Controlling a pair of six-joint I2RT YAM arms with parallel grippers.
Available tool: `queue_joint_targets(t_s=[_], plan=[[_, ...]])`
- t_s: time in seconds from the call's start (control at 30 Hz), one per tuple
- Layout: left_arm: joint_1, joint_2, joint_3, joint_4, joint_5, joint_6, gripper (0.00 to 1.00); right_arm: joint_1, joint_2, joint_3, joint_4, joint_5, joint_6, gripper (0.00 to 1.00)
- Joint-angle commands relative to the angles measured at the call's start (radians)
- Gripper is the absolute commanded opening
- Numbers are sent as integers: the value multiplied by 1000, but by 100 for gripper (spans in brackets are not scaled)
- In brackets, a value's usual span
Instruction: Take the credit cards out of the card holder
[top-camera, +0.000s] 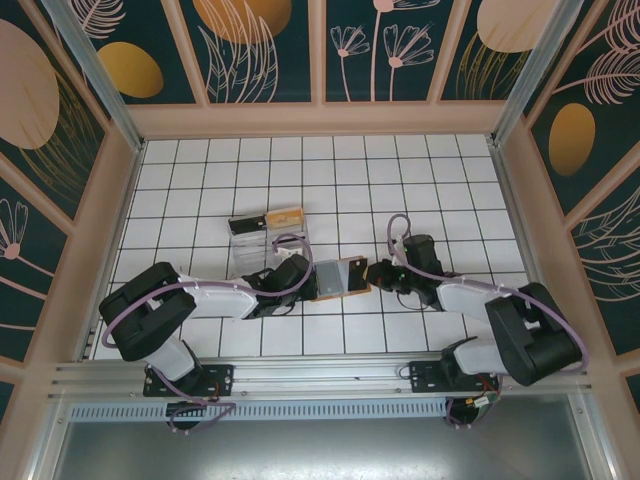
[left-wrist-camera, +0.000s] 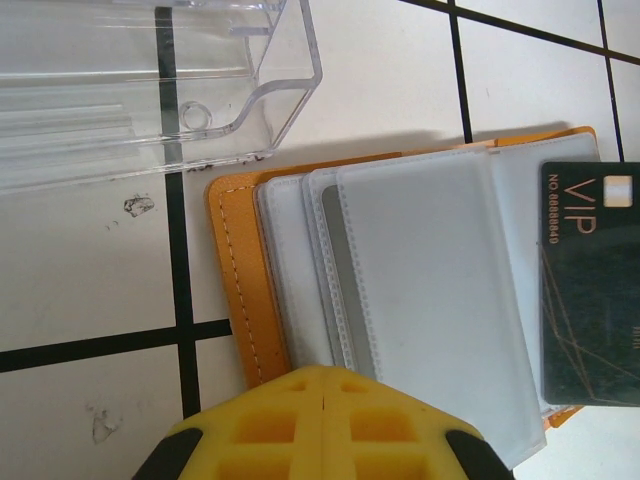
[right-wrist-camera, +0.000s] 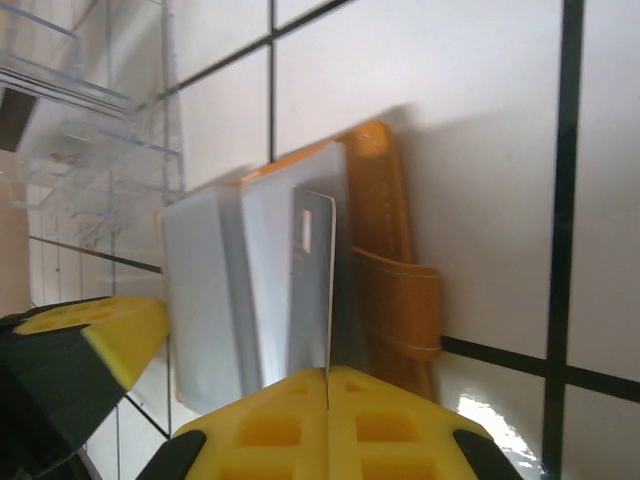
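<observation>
The card holder (top-camera: 340, 277) lies open on the tiled table between my two grippers. In the left wrist view its orange-brown edge (left-wrist-camera: 235, 285) frames grey-blue pockets (left-wrist-camera: 430, 300). A dark credit card (left-wrist-camera: 590, 290) marked VIP sticks out past its right side. My left gripper (left-wrist-camera: 325, 372) is shut, its tips resting on the pockets' near edge. My right gripper (right-wrist-camera: 328, 372) is shut on that credit card (right-wrist-camera: 326, 290), which is face up above the card holder (right-wrist-camera: 385, 250). From above, the left gripper (top-camera: 300, 275) and the right gripper (top-camera: 376, 274) flank the holder.
A clear plastic tray (top-camera: 262, 243) stands just behind and left of the holder, close to my left gripper, with a dark card (top-camera: 243, 225) and an orange item (top-camera: 283, 216) at its far end. The tray (left-wrist-camera: 150, 90) nearly touches the holder. Panel walls enclose the table.
</observation>
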Motion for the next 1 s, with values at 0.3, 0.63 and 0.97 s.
queue_joint_targets(t_s=[0.3, 0.63, 0.97], plan=[[3, -219, 71, -168, -47, 28, 5, -1, -236, 105, -210, 41, -84, 0], [2, -644, -6, -370, -380, 8, 99, 247, -177, 394, -362, 303, -296, 0], [3, -991, -108, -572, -498, -44, 99, 371, 139, 797, -488, 415, -667, 0]])
